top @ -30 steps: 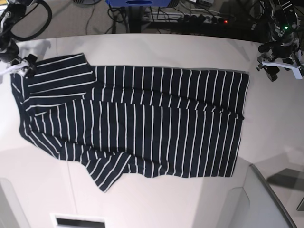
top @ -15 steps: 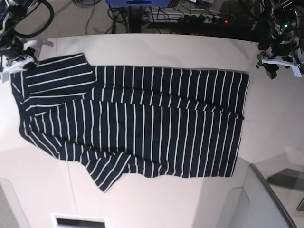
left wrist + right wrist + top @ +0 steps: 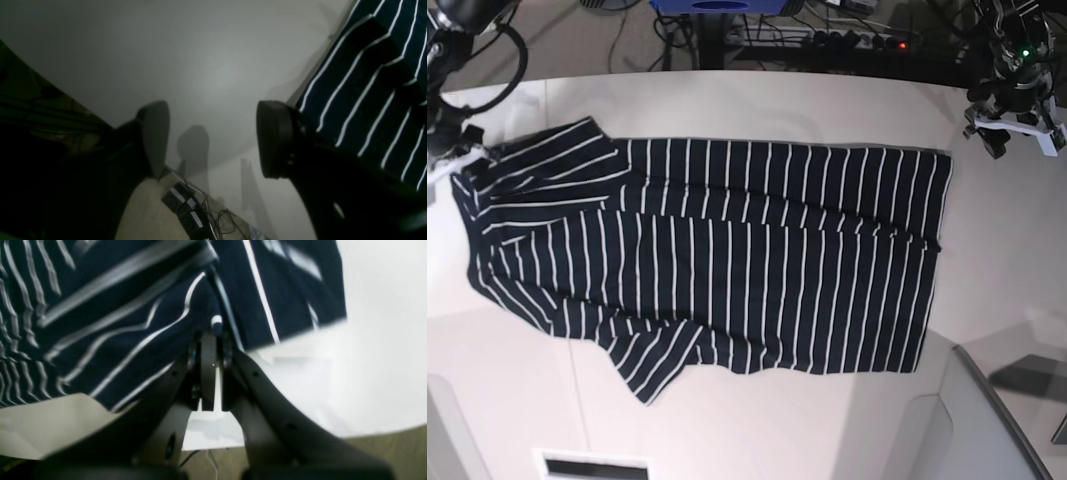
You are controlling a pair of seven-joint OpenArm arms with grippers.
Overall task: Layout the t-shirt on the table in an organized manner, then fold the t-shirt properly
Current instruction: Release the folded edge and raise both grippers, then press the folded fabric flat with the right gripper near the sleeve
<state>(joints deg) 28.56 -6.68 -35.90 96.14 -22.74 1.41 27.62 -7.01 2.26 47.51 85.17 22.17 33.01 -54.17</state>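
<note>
- The t-shirt (image 3: 707, 250) is spread flat across the middle of the table (image 3: 827, 105), with a sleeve folded over at the base view's left end
- The right gripper (image 3: 213, 336) is seen with its jaws closed together, a fold of the striped cloth pinched between them at the shirt's edge
- The left gripper (image 3: 213, 136) is held with its jaws parted, nothing between them, over bare tabletop just beside the shirt's hem
- In the base view the left gripper (image 3: 1012, 130) is seen near the shirt's far right corner
</note>
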